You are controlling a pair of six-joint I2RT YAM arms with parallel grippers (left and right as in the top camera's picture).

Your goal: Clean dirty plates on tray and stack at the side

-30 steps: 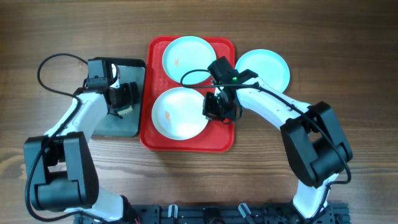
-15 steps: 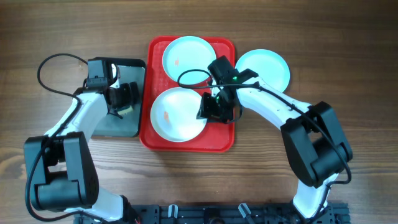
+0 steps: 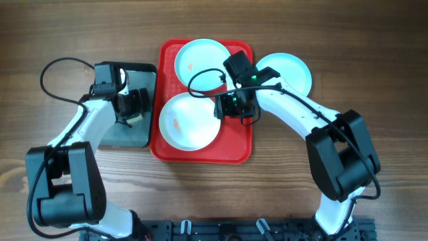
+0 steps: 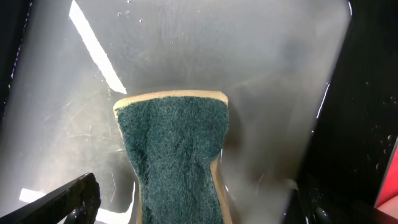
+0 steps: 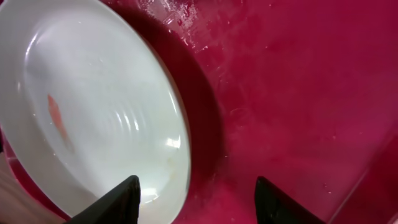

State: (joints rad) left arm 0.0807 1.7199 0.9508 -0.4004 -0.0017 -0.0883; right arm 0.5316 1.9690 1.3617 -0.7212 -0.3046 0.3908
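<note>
Overhead shows one light blue plate on the table beside the red tray, which I judge done. The second blue plate and the white plate sit on the tray, smudged. My right end effector is open at the white rim. The left end effector is open astride the sponge.

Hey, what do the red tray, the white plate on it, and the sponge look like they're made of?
Red tray: likely moulded plastic, glossy, with wet-looking glints on its floor. White plate: smooth, glossy, soft highlights and faint rings; ceramic or melamine, I cannot tell which. Sponge: tan foam under a coarse dark green scouring layer, matte and fibrous.
</note>
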